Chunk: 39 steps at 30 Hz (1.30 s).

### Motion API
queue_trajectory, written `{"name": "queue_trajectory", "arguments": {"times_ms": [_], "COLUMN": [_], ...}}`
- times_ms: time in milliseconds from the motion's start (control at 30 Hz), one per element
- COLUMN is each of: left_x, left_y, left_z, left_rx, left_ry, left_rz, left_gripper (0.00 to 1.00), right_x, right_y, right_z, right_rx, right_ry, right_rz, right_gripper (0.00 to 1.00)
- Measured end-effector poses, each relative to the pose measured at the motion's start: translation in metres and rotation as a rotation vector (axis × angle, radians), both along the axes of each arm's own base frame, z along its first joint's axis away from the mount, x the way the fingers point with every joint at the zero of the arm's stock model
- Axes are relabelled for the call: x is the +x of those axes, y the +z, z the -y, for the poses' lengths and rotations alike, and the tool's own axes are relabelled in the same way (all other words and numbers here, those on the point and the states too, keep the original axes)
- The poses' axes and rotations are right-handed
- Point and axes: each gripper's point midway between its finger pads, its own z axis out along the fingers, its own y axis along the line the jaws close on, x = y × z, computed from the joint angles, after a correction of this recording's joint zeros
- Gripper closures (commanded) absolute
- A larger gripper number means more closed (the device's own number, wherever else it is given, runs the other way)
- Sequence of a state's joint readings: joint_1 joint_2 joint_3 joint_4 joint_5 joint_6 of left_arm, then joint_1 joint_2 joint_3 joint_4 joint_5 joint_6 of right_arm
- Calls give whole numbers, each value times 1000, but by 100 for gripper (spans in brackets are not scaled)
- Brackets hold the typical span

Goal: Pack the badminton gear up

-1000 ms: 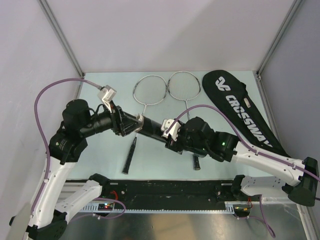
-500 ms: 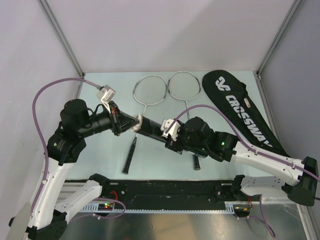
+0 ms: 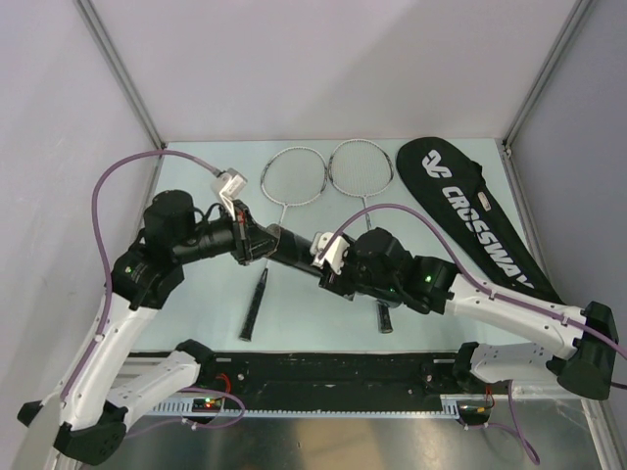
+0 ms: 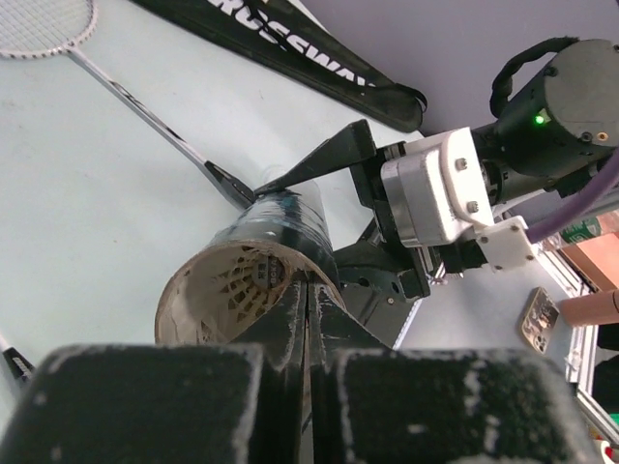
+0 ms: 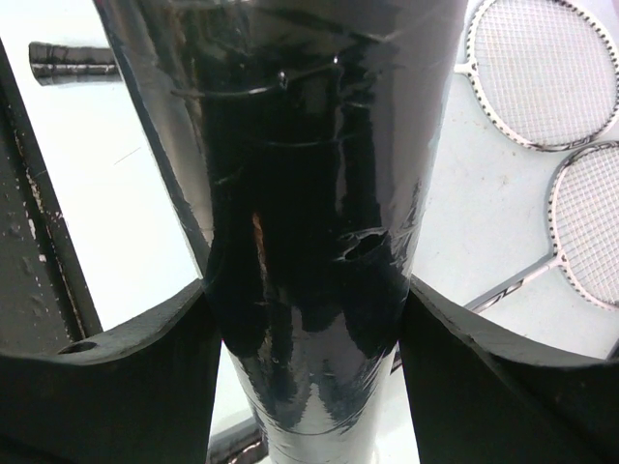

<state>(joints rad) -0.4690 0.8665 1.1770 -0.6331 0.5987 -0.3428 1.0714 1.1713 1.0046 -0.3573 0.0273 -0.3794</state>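
Tabletop [image 3: 313, 313] — pale green, grey-walled — bears rackets [image 3: 294, 176]; right gripper [image 3: 326, 262] clamps tube [image 3: 292, 250], left gripper [image 4: 305, 285] pinched closed.

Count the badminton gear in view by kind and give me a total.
Rackets: 2
Tube: 1
Racket bag: 1
Shuttlecocks: 1 visible, inside the tube; any others are hidden
Total: 5 visible
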Motion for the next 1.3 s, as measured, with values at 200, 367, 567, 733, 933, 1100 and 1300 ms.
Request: {"name": "queue_trajectory", "arguments": {"times_ms": [200,367,567,733,933,1100,1300], "left_x": [6,11,18,8,-11,3,35], "left_y": [-6,-3,14,81,138,108,5], "left_z": [4,3,-13,-32,-46,-38,6], "left_rx": [-7,-17,-2,-71,-161,-112,74], "left_ry": [38,69,173,241,257,250,195], "left_rz": [-35,-34,34,215,369,315,100], "left_gripper": [99,56,16,3,5,14,20], "right_x": [4,6,12,9,21,48,62], "right_y": [2,5,11,28,43,58,95], "right_z": [-1,-2,3,12,31,71,125], "right_rx": [4,18,29,76,142,234,387], "right_ry": [-11,-14,-40,-48,-133,-334,-559], "right_rz": [14,27,40,53,31,-13,28], "right_gripper": [72,72,72,72,73,73,73]}}
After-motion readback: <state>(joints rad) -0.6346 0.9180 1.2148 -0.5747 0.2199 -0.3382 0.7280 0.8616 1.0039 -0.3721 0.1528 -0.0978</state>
